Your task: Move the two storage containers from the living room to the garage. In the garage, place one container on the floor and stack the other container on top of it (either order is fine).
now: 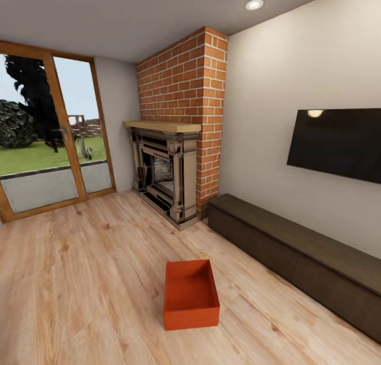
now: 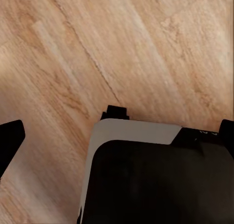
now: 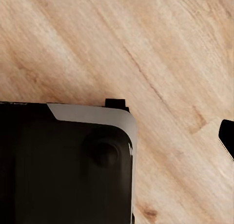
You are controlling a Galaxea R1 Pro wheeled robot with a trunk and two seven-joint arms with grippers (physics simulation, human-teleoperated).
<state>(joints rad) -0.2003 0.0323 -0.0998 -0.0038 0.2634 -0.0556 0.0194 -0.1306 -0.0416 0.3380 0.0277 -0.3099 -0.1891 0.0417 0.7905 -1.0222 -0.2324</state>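
Living room: light wood plank floor (image 1: pixel 79 280) spreading out from the red brick fireplace (image 1: pixel 177 142); wood-framed glass doors (image 1: pixel 50 137) standing left of the fireplace
Wall: black screen (image 1: pixel 338 142) hanging right of the fireplace, above a long dark low cabinet (image 1: pixel 296 254)
Storage container (image 1: pixel 190 293): orange-red open-top bin sitting upright on the planks in front of the fireplace, nothing inside
Wrist views: looking down at planks and the robot's dark base (image 2: pixel 161 180); cannot tell how either gripper's fingers are standing
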